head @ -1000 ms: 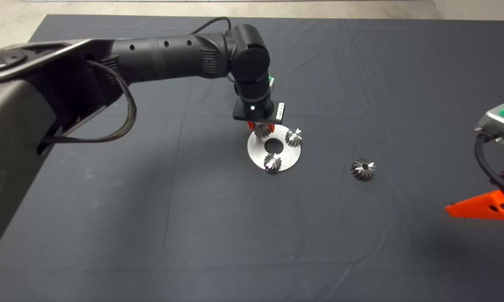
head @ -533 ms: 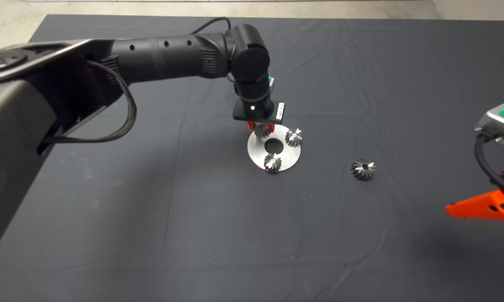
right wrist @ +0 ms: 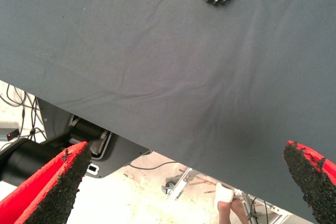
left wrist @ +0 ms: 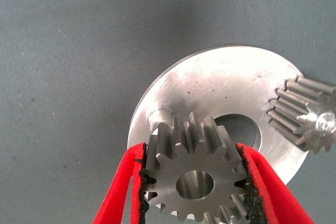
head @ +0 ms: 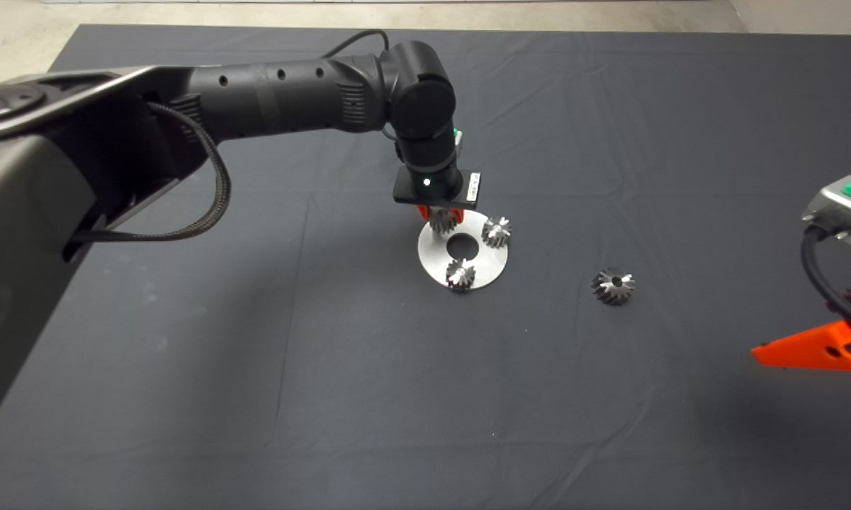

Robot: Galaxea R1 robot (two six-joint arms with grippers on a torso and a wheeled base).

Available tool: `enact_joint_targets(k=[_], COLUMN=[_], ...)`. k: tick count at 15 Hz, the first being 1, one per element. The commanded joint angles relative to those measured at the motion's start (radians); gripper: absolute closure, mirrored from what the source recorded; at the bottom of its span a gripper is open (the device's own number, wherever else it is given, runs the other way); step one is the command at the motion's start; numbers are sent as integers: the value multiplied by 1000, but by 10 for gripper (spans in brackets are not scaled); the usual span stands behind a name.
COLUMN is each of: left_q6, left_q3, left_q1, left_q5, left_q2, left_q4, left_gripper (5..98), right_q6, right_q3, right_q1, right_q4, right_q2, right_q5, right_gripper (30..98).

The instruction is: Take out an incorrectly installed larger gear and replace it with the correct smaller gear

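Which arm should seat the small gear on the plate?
Left. The left gripper is shut on the smaller gear, right over the round plate. The right gripper sits open at the mat's edge.

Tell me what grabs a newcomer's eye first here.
The left gripper near the mat's middle, its red fingers clamping the smaller gear over the round silver plate, which carries two more gears. The larger gear lies alone on the mat to the plate's right. The right gripper waits open at the right edge.
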Motion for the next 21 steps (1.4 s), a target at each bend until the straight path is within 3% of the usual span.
enact_joint_targets(k=[1,18,21], left_q6=[-12,-44,-42], left_q3=[2,28,29], left_q1=[15,9,-13], left_q5=[-9,4,42], left_q2=[7,7,8], left_q4=[-9,-6,-5], left_gripper=[705,705,705], right_q6=[3,3,3], right_q3=[1,1,1], right_q1=[18,20,18], right_q4=[32,31,30], right_q2=[-1,-1,-1], right_q5=[-2,-2,-2], right_gripper=[317,317,317])
